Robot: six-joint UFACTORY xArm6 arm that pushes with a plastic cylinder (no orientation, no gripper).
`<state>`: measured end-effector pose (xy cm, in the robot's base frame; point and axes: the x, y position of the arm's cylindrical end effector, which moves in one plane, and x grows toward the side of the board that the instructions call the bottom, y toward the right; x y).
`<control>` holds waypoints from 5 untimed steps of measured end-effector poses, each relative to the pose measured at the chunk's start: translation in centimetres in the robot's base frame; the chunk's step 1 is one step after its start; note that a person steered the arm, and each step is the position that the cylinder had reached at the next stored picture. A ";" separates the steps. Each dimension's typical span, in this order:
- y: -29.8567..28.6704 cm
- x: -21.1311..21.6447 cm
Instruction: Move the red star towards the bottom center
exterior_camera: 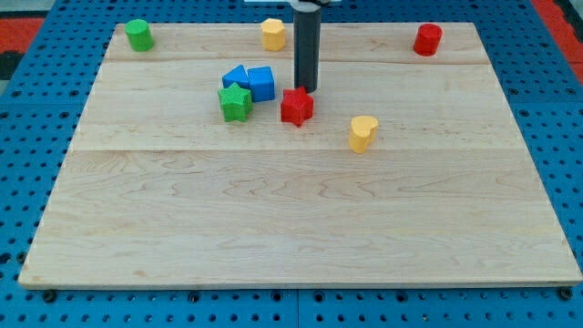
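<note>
The red star (pixel 296 107) lies on the wooden board (pixel 301 219), a little above the board's middle. My tip (pixel 304 89) stands just above the star on the view's top side, touching or nearly touching its upper right edge. The dark rod rises straight up from there to the view's top edge.
A green star (pixel 235 101) lies left of the red star, touching a blue cube (pixel 260 83) and a second blue block (pixel 236 77). A yellow heart-like block (pixel 363 133) lies to the right. A green cylinder (pixel 138 35), yellow block (pixel 272 34) and red cylinder (pixel 427 39) line the top edge.
</note>
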<state>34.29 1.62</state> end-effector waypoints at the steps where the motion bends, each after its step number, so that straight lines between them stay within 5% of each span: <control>1: 1.5 -1.4; 2: 1.2 -0.3; 3: -2.1 6.0; 5: -4.1 4.8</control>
<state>39.10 -2.43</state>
